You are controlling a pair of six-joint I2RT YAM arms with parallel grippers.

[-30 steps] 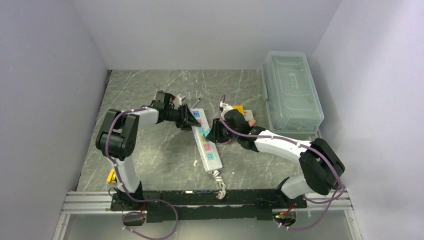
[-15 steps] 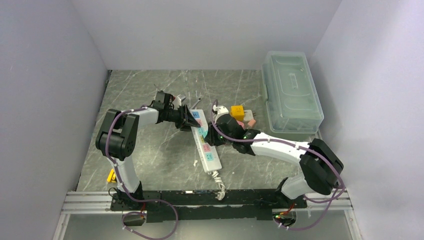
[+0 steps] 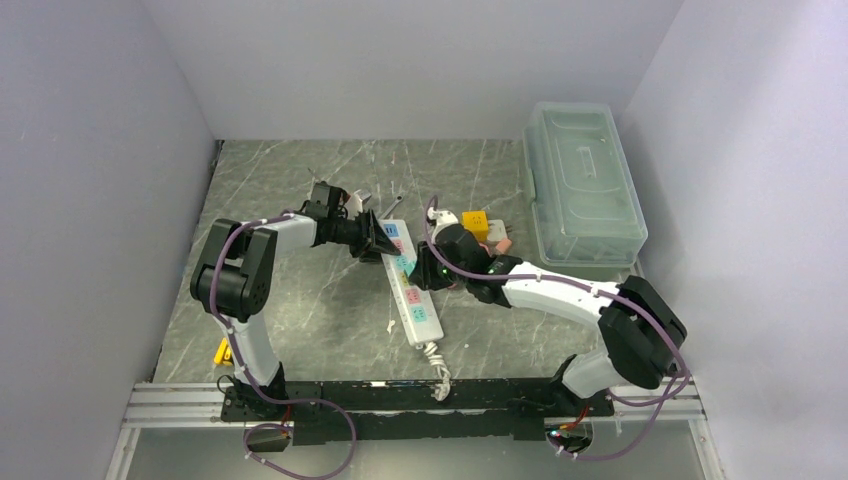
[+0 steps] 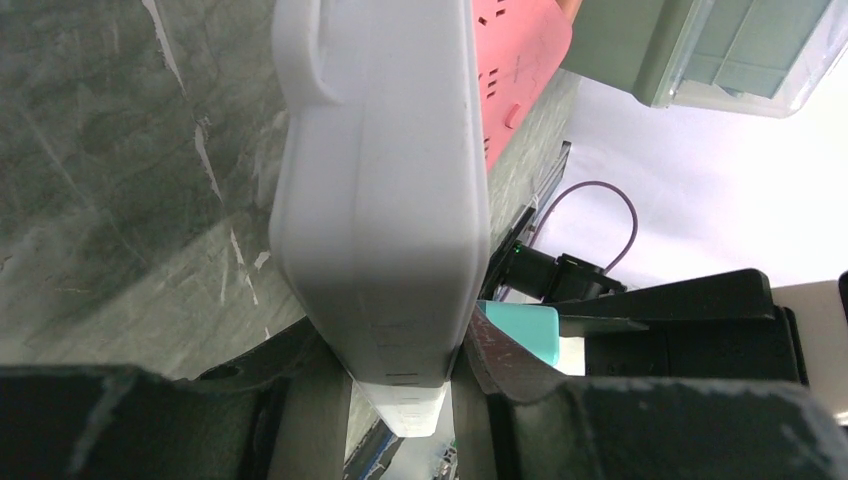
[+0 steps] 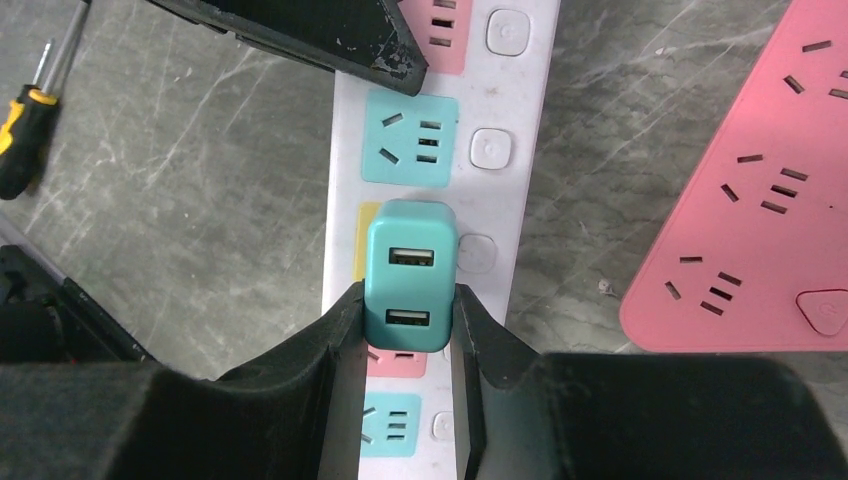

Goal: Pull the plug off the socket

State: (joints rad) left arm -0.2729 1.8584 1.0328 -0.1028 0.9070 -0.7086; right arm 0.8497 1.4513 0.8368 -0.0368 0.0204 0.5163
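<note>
The socket is a long white power strip [image 3: 416, 297] with pink, teal, yellow and blue outlet faces, held lengthwise mid-table. A teal two-port USB plug [image 5: 409, 272] stands over its yellow face; I cannot tell if its prongs are still seated. My right gripper [image 5: 408, 305] is shut on the plug's two sides; in the top view the right gripper [image 3: 426, 272] hides it. My left gripper [image 4: 400, 385] is shut on the strip's far end [image 4: 385, 230] and holds it up off the table. In the top view the left gripper [image 3: 384, 240] sits at that end.
A pink power strip [image 5: 745, 215] lies right of the white one. An orange block [image 3: 475, 222] and a white adapter [image 3: 446, 215] lie behind it. A clear lidded bin [image 3: 583, 185] stands at the far right. A screwdriver [image 5: 25, 125] lies to the left. A yellow piece [image 3: 222, 350] lies near the left base.
My right gripper has stayed closed on the teal plug. The left arm and the strip have not moved.
</note>
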